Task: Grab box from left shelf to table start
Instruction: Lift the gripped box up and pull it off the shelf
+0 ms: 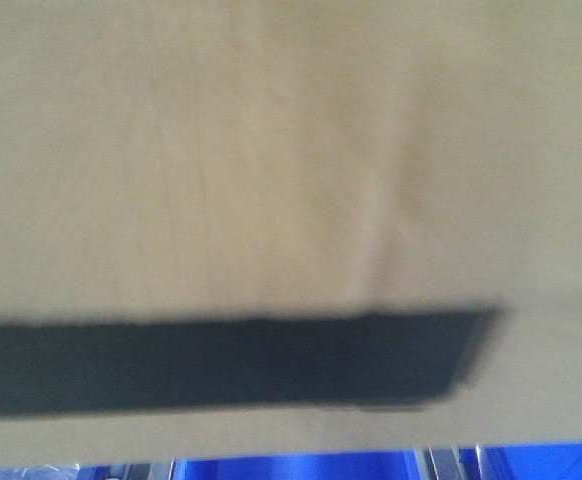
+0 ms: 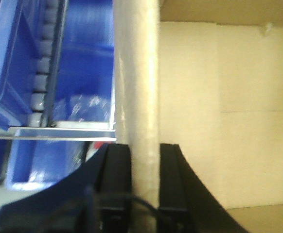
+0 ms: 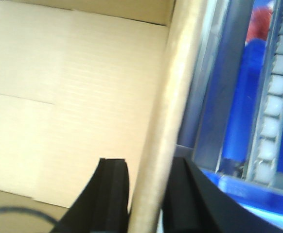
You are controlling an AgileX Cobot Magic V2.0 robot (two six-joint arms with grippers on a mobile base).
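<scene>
My left claw [image 2: 144, 155] and right claw [image 3: 149, 167] each pinch a box [image 1: 291, 150] wall; I fear cardboard buckling, slipping free.

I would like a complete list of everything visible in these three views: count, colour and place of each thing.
cardboard box: one, brown, fills the front view; one wall in each wrist view
print: one band, black, low on the box face
plastic bins: number unclear, blue, beside and below the box
roller tracks: one per wrist view, white rollers, among the bins
blurred object: one, red, behind the right track
left gripper: black, clamping a box wall
right gripper: black, clamping a box wall
</scene>
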